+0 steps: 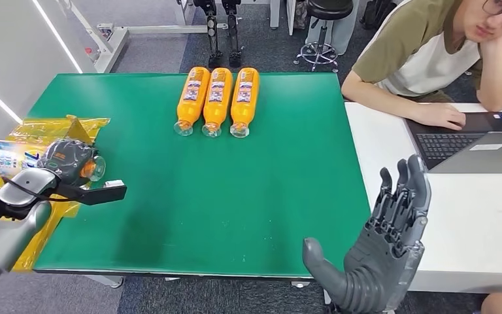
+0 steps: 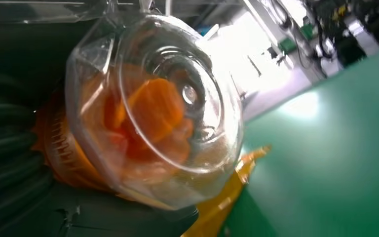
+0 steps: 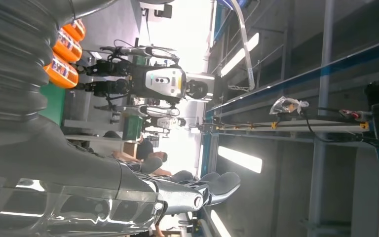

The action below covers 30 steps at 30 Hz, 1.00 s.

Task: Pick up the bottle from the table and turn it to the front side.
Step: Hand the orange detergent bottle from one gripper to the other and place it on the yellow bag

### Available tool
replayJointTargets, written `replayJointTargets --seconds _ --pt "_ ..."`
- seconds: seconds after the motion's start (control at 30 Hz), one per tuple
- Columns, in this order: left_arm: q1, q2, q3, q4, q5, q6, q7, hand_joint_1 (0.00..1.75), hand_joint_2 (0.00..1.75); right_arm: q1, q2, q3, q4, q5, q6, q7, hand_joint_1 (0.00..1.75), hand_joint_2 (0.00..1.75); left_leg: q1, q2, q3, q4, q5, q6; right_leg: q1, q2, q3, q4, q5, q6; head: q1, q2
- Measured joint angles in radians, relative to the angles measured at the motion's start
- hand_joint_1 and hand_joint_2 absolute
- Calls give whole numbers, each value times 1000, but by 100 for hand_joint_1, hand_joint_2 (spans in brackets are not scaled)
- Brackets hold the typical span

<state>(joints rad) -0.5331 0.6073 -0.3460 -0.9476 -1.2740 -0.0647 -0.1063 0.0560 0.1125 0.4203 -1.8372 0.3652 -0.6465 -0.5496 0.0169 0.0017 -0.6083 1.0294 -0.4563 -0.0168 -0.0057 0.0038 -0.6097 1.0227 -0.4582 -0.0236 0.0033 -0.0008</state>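
My left hand (image 1: 65, 162) grips an orange bottle (image 1: 13, 157) over the table's left edge; the bottle lies sideways with its blue and white label up and its clear cap (image 2: 177, 103) close to the left wrist camera. Three more orange bottles (image 1: 217, 99) lie side by side at the far middle of the green table (image 1: 235, 196), labels up, their clear ends toward me. My right hand (image 1: 379, 248) is raised at the table's near right corner, fingers straight and apart, holding nothing. The right wrist view shows those fingers (image 3: 197, 190) stretched out.
A yellow plastic bag (image 1: 46, 131) lies under my left hand at the table's left edge. A person (image 1: 444, 52) sits at a white desk (image 1: 444, 216) on the right, one hand on a laptop (image 1: 464, 140). Stools and robot legs stand beyond the table.
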Motion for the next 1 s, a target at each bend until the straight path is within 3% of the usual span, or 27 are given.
replayJointTargets --seconds 0.23,0.5,0.83,1.0 --pt "-214 -138 -97 347 10 -41 -126 175 175 -19 5 6 -6 34 -15 25 0 175 0 -2 -1 1 2 -1 0 -2 1 1 2 -1 0 0" --pt "-315 -223 -195 506 28 -145 -314 175 175 -37 13 5 -23 23 -17 46 0 175 0 -11 -1 0 4 -1 0 -11 2 1 1 0 0 0" --pt "-342 -281 -250 571 29 -183 -316 175 175 -49 24 1 -31 29 -17 50 0 175 0 -14 -1 0 9 -2 0 -13 3 1 3 -1 0 0" --pt "-358 -305 -269 595 36 -267 -247 175 175 -40 26 -6 -38 46 -33 49 0 175 0 -13 -1 0 9 -2 0 -12 3 1 3 -2 0 0"
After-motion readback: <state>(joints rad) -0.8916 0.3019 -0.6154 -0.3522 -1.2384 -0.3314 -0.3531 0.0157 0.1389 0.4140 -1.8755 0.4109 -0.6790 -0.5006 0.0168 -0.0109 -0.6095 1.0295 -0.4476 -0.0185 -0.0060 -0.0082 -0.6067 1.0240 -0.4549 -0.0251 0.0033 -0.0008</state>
